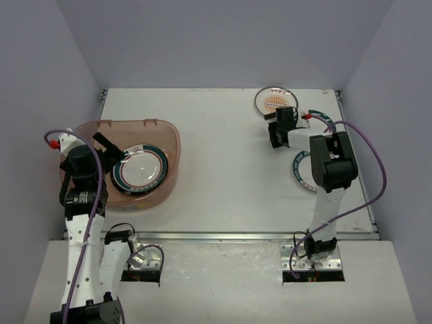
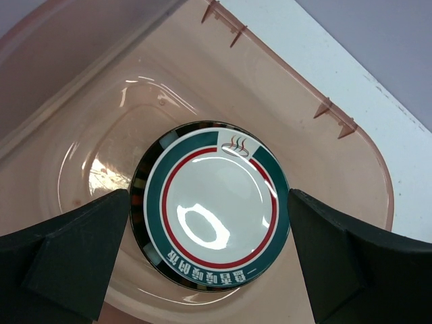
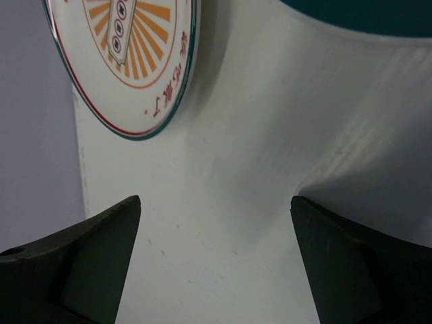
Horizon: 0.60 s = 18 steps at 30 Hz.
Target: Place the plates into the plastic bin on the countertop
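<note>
- Plastic bin (image 1: 128,123) sits on the left side of the white tabletop (image 1: 223,169), close to the left wall. Translucent pinkish-brown, with a flat rim.
- One teal-and-red plate (image 1: 140,169) lies flat on the bin floor, toward the bin's right half. It has a white centre, a red ring and a broad teal band with white lettering.
- The left wrist view shows a dark glossy rim just outside that teal band, along its left and lower edge. Can't tell whether it belongs to a second plate underneath.
- Left end effector (image 1: 111,150) hovers over the bin above the plate. Fingers are spread wide, one to each side of the plate in the wrist view, with nothing between them.
- Right end effector (image 3: 216,229) is at the far right of the tabletop, low over bare white surface. Fingers are apart and gripping nothing.
- Sunburst plate (image 1: 273,101) lies flat near the far edge, just beyond the right end effector and apart from it. It has orange rays on white and a thin red and teal edge.
- A teal-rimmed plate (image 1: 300,169) lies on the right side of the tabletop, mostly hidden under the right arm (image 1: 331,165).
- Another teal arc shows beside the arm's wrist, farther back. Too little is visible to describe it.
</note>
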Available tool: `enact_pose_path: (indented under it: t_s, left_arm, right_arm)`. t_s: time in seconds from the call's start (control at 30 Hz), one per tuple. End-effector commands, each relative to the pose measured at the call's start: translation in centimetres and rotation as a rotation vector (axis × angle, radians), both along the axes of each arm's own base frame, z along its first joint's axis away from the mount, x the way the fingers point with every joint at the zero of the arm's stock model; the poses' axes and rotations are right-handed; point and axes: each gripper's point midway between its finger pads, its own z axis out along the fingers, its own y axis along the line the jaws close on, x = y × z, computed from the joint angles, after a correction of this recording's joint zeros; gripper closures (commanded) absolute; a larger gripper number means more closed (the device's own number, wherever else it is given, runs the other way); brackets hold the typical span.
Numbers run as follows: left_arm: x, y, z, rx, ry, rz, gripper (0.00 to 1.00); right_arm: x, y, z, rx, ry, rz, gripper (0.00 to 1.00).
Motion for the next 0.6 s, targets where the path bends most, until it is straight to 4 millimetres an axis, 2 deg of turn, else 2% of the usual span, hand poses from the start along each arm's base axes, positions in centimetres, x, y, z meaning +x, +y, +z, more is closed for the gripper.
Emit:
enact_pose_path:
  t_s: [0.0,0.1,0.2,0.27,0.43,0.57]
  left_arm:
    - [1.0,-0.6,1.4,0.018,-0.052,-0.052,0.0]
    - [1.8,-0.8,0.1,0.0,0.0,-0.074,0.0]
    - [2.0,-1.0,-0.1,-0.007,0.011,-0.084,0.0]
    - [1.8,-1.0,0.1,-0.003,0.002,-0.081,0.0]
    - [1.5,-1.0,0.8,0.005,-0.027,-0.079,0.0]
    - [1.6,-1.1,0.8,0.003,-0.026,-0.087,0.0]
  right_arm:
    - [0.8,-2.1,-4.9,0.123,0.03,-0.155,0.12]
    - [1.2,-2.2,-6.6,0.159,0.049,-0.183,0.13]
    - [1.4,-2.4,-7.6,0.174,0.087,-0.218,0.14]
    - [1.3,-2.4,-8.7,0.177,0.12,-0.233,0.25]
    - [0.7,-2.0,-10.6,0.235,0.138,-0.264,0.61]
    - [1.0,-2.0,-10.8,0.232,0.132,-0.263,0.85]
